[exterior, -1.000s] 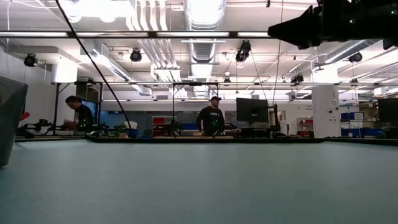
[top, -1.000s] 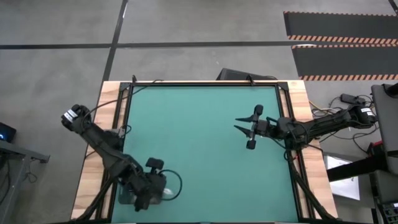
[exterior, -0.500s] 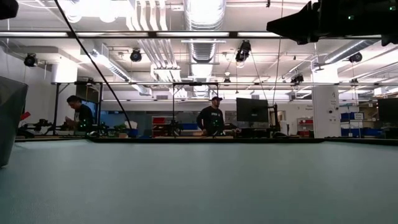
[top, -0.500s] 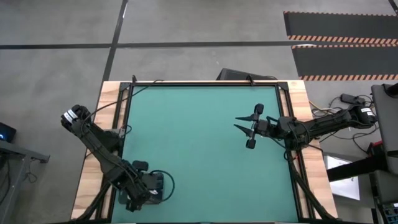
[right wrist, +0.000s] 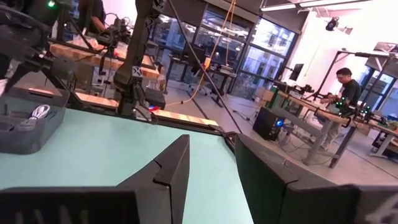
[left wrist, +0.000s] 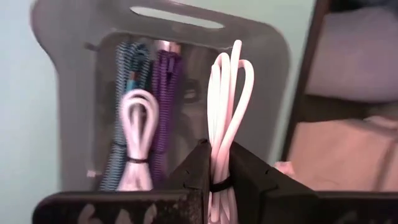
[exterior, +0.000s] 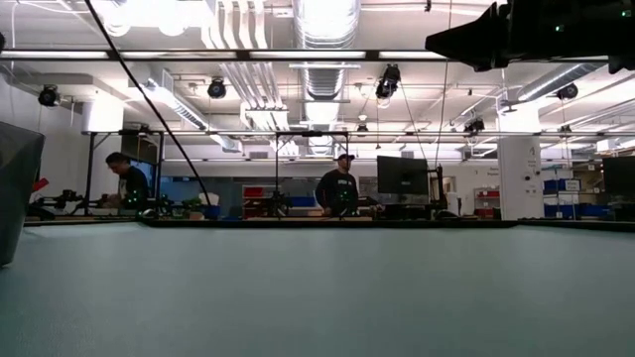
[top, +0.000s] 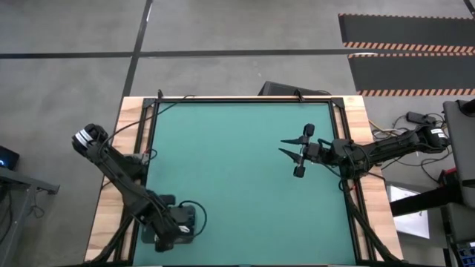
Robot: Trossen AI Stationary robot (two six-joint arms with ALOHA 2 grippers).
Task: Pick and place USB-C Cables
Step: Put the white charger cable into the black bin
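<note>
My left gripper (left wrist: 217, 152) is at the table's near left corner (top: 178, 226), above a grey bin (left wrist: 87, 93), and is shut on a white USB-C cable bundle (left wrist: 227, 93). Inside the bin lie a white coiled cable (left wrist: 138, 134), a blue braided cable (left wrist: 124, 81) and a purple braided cable (left wrist: 165, 93). My right gripper (top: 284, 147) hangs open above the table's right half, away from the cables; its own view (right wrist: 211, 140) shows the bin (right wrist: 25, 127) far off. My left gripper pinches the white cable bundle between its two fingers, near the bundle's tied end (left wrist: 217, 180). The fingers come from above, and the bundle runs along them. Its looped end (left wrist: 236, 56) sticks out past the fingertips over the bin's inside, lifted clear.
The bin has a slotted handle tab (left wrist: 177, 15) on its far wall and shows at the left edge of the low view (exterior: 15, 188). The green mat (top: 237, 170) spreads between the arms. Wooden table edges (top: 107, 215) frame it. People stand in the room behind (exterior: 337, 188).
My left gripper has moved a little toward the table's left edge, over the bin, carrying the white cable bundle with it. My right arm has kept still.
</note>
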